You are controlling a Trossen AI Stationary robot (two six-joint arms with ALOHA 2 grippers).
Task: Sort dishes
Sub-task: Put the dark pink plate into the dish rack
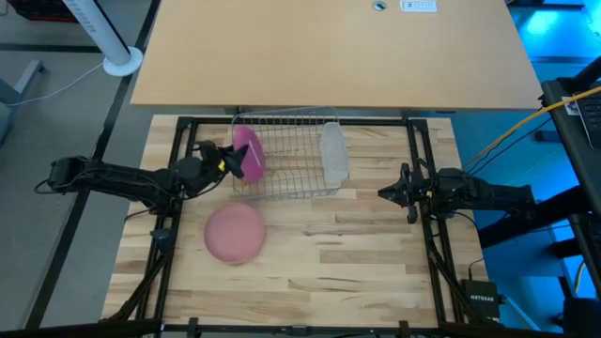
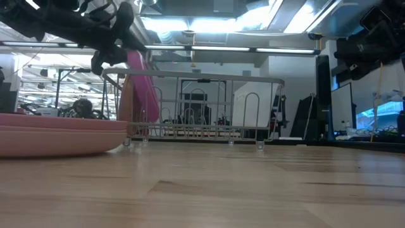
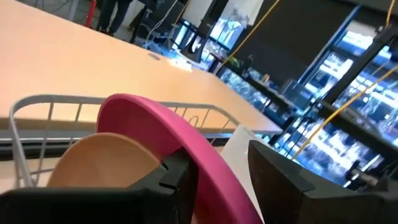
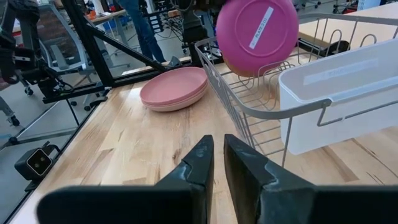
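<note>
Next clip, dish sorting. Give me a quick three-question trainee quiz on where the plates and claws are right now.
1. True or false: the magenta plate lies flat on the table.
2. Which claw holds a plate: A) left claw B) right claw C) neither?
3. Fill in: the pale pink plate rests on the ____, outside the wire rack.

Key: 1. False: it stands on edge at the rack's end, beside the tan-orange plate. 2. A. 3. table.

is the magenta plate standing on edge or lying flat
On edge. The magenta plate stands upright at the wire rack's left end, held by the left gripper; a tan-orange plate stands behind it.
</note>
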